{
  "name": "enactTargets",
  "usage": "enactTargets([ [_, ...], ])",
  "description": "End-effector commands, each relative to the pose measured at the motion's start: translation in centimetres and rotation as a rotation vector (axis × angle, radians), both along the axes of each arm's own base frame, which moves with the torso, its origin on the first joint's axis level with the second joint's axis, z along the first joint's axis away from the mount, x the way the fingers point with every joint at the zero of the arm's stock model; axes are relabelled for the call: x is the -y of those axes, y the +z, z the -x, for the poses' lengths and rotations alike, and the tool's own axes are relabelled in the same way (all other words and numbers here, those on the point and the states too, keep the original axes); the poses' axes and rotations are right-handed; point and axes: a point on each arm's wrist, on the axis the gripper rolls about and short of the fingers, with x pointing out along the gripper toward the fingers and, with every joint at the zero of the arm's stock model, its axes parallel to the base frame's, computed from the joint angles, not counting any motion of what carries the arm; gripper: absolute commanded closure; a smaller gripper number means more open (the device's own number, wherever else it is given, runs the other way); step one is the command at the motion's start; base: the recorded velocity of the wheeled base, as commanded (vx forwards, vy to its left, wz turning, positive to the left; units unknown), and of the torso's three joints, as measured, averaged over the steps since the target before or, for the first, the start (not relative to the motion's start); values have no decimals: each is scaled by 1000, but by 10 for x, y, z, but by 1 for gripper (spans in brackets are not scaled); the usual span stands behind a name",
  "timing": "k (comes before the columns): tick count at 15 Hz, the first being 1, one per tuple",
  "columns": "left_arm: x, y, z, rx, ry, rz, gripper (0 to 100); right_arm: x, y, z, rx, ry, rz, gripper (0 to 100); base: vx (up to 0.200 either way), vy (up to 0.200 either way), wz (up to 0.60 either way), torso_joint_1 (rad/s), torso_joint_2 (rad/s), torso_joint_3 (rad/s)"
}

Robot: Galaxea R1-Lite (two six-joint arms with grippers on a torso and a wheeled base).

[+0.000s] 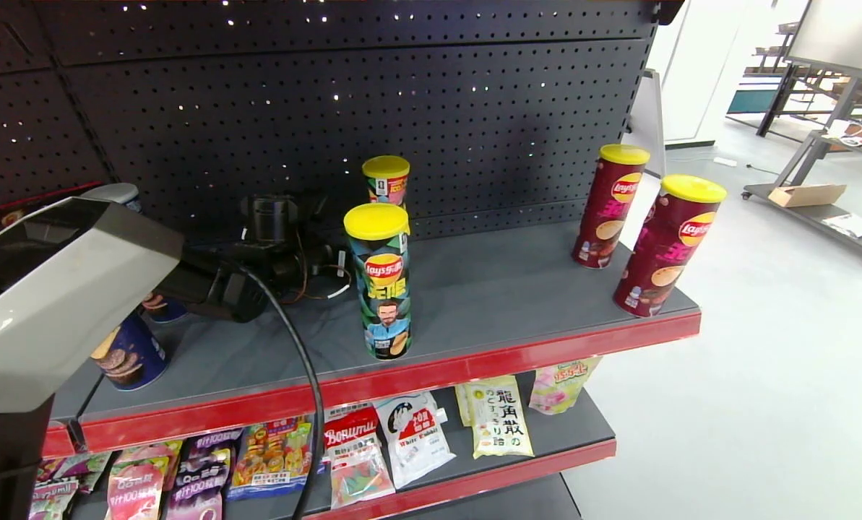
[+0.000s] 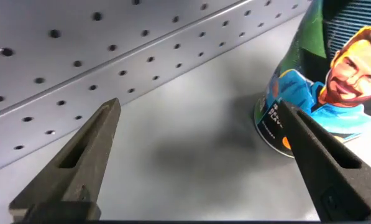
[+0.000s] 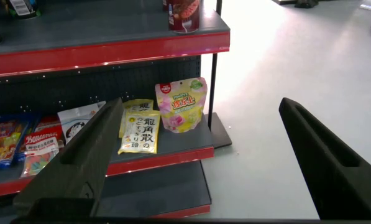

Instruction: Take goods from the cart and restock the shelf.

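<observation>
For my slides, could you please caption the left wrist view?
Open left gripper over the shelf, beside a green chip can.

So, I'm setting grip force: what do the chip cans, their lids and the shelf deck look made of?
Chip cans: likely cardboard tubes with a glossy printed wrap; there is sheen on the sides. Lids: probably plastic, smooth yellow, softly shiny. Shelf deck: seemingly painted metal, matte grey; its red front strip is glossy.

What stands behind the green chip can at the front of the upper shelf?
Behind the green chip can stands a second can with a yellow lid, near the black pegboard wall. Its lower body and base are covered.
</observation>
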Motion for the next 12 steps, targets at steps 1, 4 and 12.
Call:
enactTargets([
  [1,1,4,1,7,-1,3,0,0,0,0,-1,0,0,0,0,0,0,0,0,0],
  [4,-15,12,11,2,29,-1,0,0,0,0,-1,0,0,0,0,0,0,0,0,0],
  [12,-63,83,133,-40,90,-11,0,0,0,0,-1,2,0,0,0,0,0,0,0,0],
])
